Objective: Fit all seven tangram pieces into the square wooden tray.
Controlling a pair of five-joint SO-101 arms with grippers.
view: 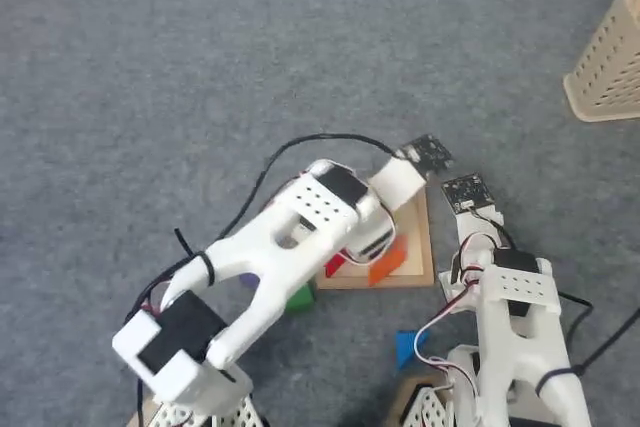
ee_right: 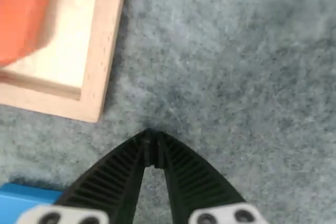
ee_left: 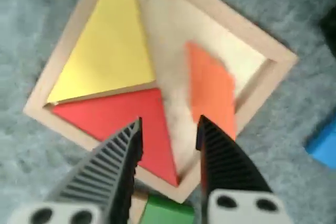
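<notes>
while left fingers (ee_left: 169, 120) hover parted, empty, over tray (ee_left: 236, 24), right fingers (ee_right: 152, 141) closed on nothing.

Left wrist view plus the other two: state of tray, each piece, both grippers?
wooden tray: partly filled, bare wood showing
yellow triangle: seated in tray
red triangle: seated, edge along yellow
orange piece: in tray, apart from both triangles; flat or not, cannot tell
green piece: outside tray, on carpet by its corner
blue piece: outside tray, on carpet
left gripper: open, empty, above red triangle
right gripper: shut, empty, above carpet beside tray
</notes>
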